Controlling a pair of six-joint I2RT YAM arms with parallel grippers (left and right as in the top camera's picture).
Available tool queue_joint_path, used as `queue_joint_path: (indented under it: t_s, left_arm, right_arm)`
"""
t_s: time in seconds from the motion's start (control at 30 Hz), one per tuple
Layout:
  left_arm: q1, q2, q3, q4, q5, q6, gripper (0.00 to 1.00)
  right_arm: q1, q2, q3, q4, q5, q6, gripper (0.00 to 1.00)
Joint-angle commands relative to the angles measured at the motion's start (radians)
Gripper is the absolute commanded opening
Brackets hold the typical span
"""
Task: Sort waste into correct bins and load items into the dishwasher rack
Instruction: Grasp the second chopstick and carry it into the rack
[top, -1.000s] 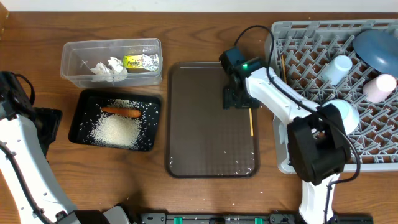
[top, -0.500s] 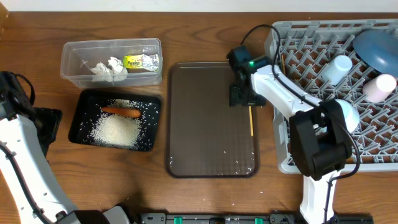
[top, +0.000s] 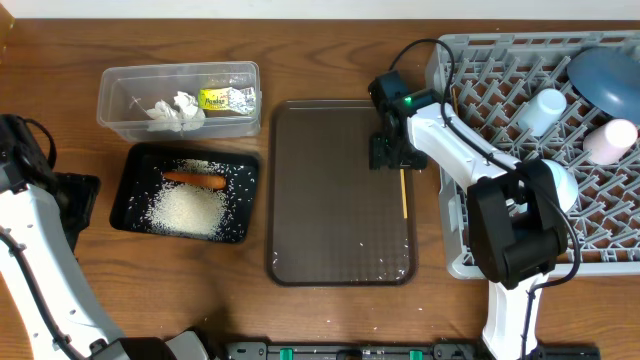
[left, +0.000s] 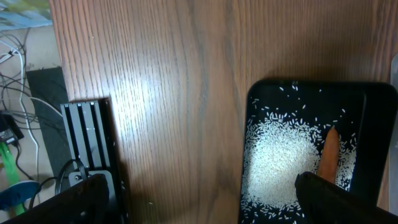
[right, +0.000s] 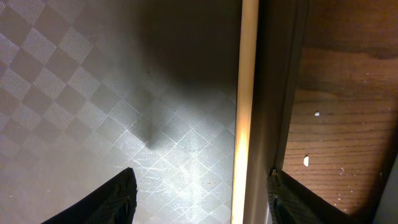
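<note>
Wood shows up close in the right wrist view: one chopstick (right: 247, 93) lies flat on the brown tray (right: 93, 93), tight against the raised rim at the right of the frame. The right gripper (right: 200, 186) hangs over it with its fingers (right: 118, 199) apart, one on each side of the stick, not pinching it. There is wide tray floor to the left of the stick, but only the rim to the right.

The left wrist view shows the left gripper (left: 205, 202) spread wide over the table (left: 174, 93). The black tray (left: 261, 93) is at the right of the frame, holding the rice (left: 280, 155) and the carrot (left: 328, 155).

Only the overhead view shows the rest. At the upper left, the clear box (top: 110, 100) holds the tissue (top: 172, 110) and the wrapper (top: 227, 99). At the right, the rack (top: 500, 110) holds the blue dish (top: 610, 75), two cups and a second chopstick (top: 456, 105).

Since a second ago, the right gripper has slid a little to the right, over the stick. Nothing else has moved.
</note>
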Motion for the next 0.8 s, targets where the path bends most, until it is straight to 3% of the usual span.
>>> queue_joint_path:
  t_s: [0.0, 0.23, 0.37, 0.57, 0.7, 0.77]
  left_arm:
    - [0.004, 0.004, 0.001, -0.003, -0.005, 0.006, 0.98]
    - [0.004, 0.004, 0.001, -0.003, -0.005, 0.006, 0.98]
    - [0.004, 0.004, 0.001, -0.003, -0.005, 0.006, 0.98]
    - [0.004, 0.004, 0.001, -0.003, -0.005, 0.006, 0.98]
    - [0.004, 0.004, 0.001, -0.003, -0.005, 0.006, 0.98]
    - [0.004, 0.004, 0.001, -0.003, -0.005, 0.006, 0.98]
  right_arm:
    - [-0.001, 0.034, -0.007, 0.002, -0.002, -0.011, 0.64]
    - [0.005, 0.039, -0.007, 0.008, -0.01, -0.01, 0.64]
    - [0.014, 0.039, -0.009, 0.009, -0.01, -0.006, 0.56]
    - [0.037, 0.039, -0.031, 0.031, -0.013, 0.01, 0.29]
    - [0.056, 0.039, -0.037, 0.058, -0.014, 0.017, 0.02]
    - [0.058, 0.037, -0.029, 0.061, -0.024, 0.016, 0.01]
